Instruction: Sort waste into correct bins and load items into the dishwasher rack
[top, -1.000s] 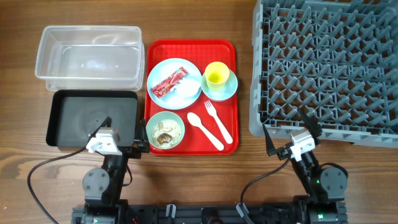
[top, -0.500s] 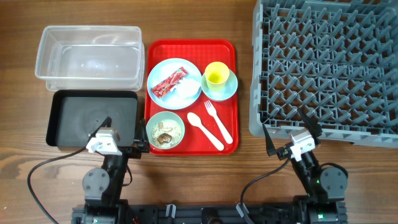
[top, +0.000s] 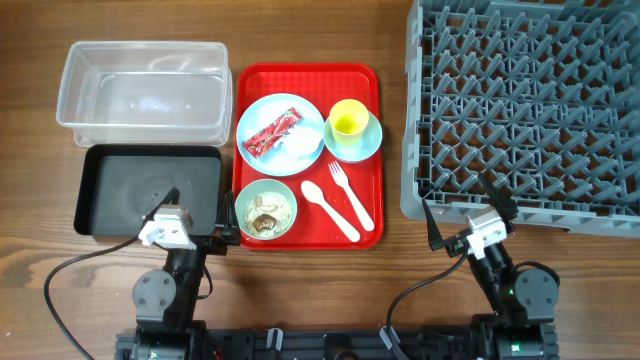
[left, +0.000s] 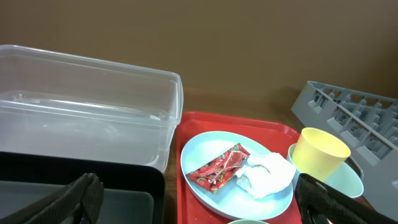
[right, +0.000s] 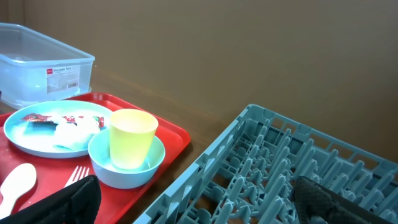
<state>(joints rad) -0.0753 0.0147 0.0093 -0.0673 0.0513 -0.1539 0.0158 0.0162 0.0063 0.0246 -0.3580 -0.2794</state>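
A red wrapper (top: 270, 132) and a white tissue (left: 266, 173) lie on the pale blue plate (top: 281, 127) on the red tray (top: 360, 84). The yellow cup (top: 347, 121) stands in the small blue bowl (top: 366, 143). The green bowl (top: 266, 210) holds beige scraps. The white spoon (top: 327, 207) and fork (top: 350, 194) lie beside it. The clear tub (top: 145, 95) and black tray (top: 148, 188) sit at the left, the grey rack (top: 530, 105) at the right. My left gripper (top: 198, 213) is open over the black tray's near edge. My right gripper (top: 465, 213) is open at the rack's near edge.
The red tray lies between the bins and the rack. Bare wooden table (top: 390, 260) shows between the tray and the arm bases. Cables run along the near edge at both arms.
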